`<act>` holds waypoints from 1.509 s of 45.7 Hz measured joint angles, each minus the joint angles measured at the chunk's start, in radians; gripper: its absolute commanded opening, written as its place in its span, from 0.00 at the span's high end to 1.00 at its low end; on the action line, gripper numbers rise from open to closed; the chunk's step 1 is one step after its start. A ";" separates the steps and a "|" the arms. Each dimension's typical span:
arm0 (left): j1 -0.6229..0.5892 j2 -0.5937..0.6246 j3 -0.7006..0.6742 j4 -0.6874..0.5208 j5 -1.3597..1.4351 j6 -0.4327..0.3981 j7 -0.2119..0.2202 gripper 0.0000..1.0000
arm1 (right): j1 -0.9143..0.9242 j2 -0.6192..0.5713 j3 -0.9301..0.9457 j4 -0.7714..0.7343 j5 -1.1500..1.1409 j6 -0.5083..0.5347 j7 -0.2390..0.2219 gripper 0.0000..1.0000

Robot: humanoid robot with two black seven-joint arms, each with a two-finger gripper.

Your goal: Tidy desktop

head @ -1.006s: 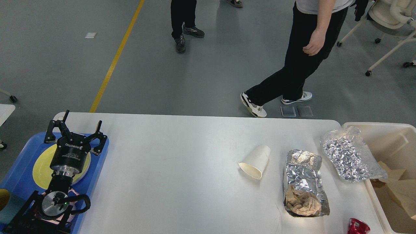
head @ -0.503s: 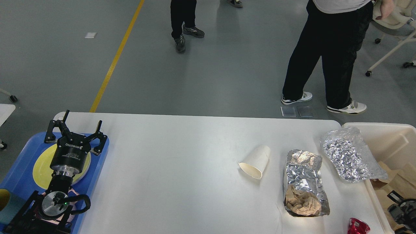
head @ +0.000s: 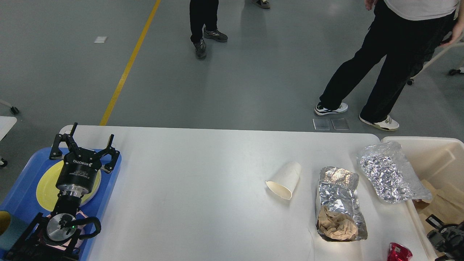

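Desktop (head: 203, 188): long white tabletop filling the lower view, mostly bare through the middle.

Left gripper (head: 84, 148) hangs over the blue tray (head: 21, 188) at the table's left end, above a yellow plate (head: 45, 185); fingers spread apart, nothing between them.

Right gripper (head: 444, 239) only just shows at the lower right edge, over the cream bin (head: 435, 152); too dark and cropped to tell whether it is parted or closed.

Litter on the right half: a paper cup (head: 284, 179) on its side; just beside it a foil wrapper (head: 339, 192) with crumpled brown paper (head: 337, 226) in its open end; a second foil piece (head: 389, 172) lying half over the bin's rim; a red shiny item (head: 398, 252) at the near edge.

Judgement: partly done. Brown paper lies in the bin, plate sits on the tray, but four pieces remain on the table.
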 measured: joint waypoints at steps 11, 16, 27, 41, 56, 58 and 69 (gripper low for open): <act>0.000 0.000 0.000 0.000 -0.001 0.000 0.000 0.04 | 0.012 -0.012 0.004 0.009 0.000 0.003 -0.001 0.00; 0.000 0.000 0.000 0.000 -0.001 0.000 0.000 0.04 | 0.029 -0.040 0.005 0.024 0.000 0.011 -0.001 0.00; 0.000 0.000 0.000 0.000 -0.001 -0.001 0.000 0.04 | 0.242 -0.274 -0.031 0.323 -0.053 0.040 -0.008 0.00; 0.000 0.000 0.000 0.000 -0.001 -0.001 0.000 0.04 | 0.865 -0.336 -0.373 0.696 -0.203 0.445 -0.014 0.00; 0.000 0.000 0.000 0.000 0.000 -0.002 0.000 0.04 | 1.481 -0.140 -0.529 1.024 -0.189 0.925 -0.015 0.00; 0.000 0.000 0.000 0.000 0.000 -0.001 0.000 0.04 | 1.560 -0.138 -0.518 1.109 -0.187 0.939 -0.016 0.00; 0.000 0.000 0.000 0.001 0.000 0.000 0.000 0.04 | 1.967 -0.124 -0.472 1.568 -0.122 0.932 -0.016 0.00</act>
